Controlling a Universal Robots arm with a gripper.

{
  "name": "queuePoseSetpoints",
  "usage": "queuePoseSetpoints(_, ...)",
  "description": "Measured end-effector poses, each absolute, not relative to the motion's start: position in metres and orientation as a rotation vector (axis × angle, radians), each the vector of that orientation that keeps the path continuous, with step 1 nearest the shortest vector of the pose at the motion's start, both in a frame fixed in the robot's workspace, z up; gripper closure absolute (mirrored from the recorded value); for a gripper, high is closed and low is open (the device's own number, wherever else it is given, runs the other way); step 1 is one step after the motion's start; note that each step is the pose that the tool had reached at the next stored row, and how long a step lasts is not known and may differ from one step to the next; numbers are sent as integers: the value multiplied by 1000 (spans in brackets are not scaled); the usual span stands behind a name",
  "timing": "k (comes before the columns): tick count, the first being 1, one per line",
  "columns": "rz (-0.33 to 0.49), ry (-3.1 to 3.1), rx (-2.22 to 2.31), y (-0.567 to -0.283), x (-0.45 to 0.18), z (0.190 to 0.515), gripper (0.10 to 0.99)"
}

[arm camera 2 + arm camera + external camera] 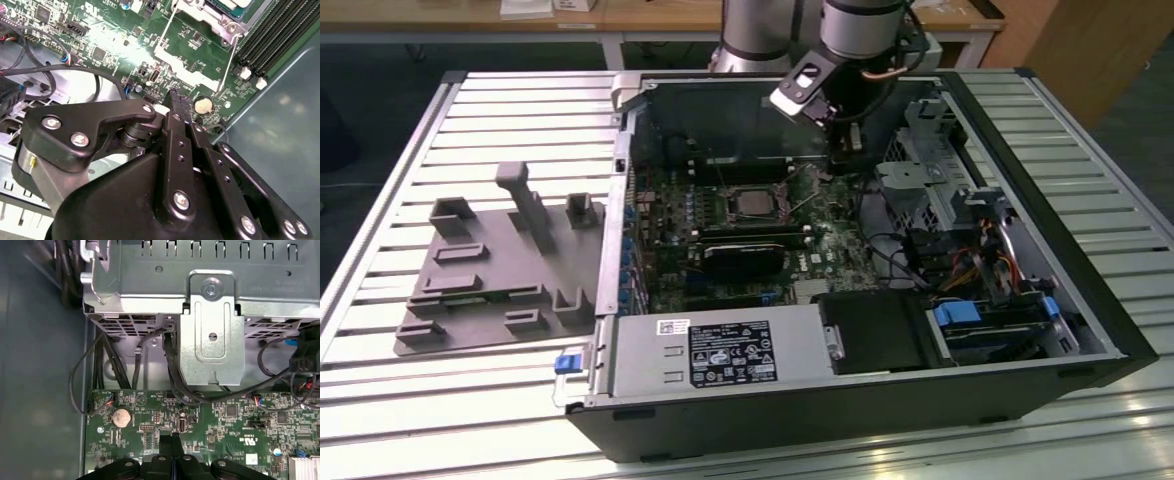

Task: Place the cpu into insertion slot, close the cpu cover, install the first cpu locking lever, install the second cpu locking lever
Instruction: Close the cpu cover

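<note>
The cpu (750, 203) lies as a dull grey square in the insertion slot (724, 187) on the green board, with the silvery cpu cover (775, 207) framing it. In the second wrist view a corner of the cpu cover (215, 16) shows, and two thin wire locking levers (166, 35) (229, 60) run slanted beside the socket. My gripper (843, 162) hangs over the board to the exterior view's right of the socket, apart from it. Its black fingers (171, 441) are pressed together with nothing between them, and the gripper (180, 102) sits just above a coin battery (202, 105).
The open computer case (1067, 300) lies on a slatted table (400, 150). A black heatsink (744, 256), a power supply (720, 352), a metal drive cage (212, 325) and black cables (175, 380) crowd the board. A grey fixture plate (494, 275) sits at the exterior view's left.
</note>
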State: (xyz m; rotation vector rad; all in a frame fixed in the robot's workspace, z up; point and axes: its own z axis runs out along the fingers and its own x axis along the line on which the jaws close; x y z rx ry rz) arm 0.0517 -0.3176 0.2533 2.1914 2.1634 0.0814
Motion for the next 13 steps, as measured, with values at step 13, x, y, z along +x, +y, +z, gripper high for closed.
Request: queuePoseSetpoints(13, 73, 2166, 2194, -318, 52, 241, 984)
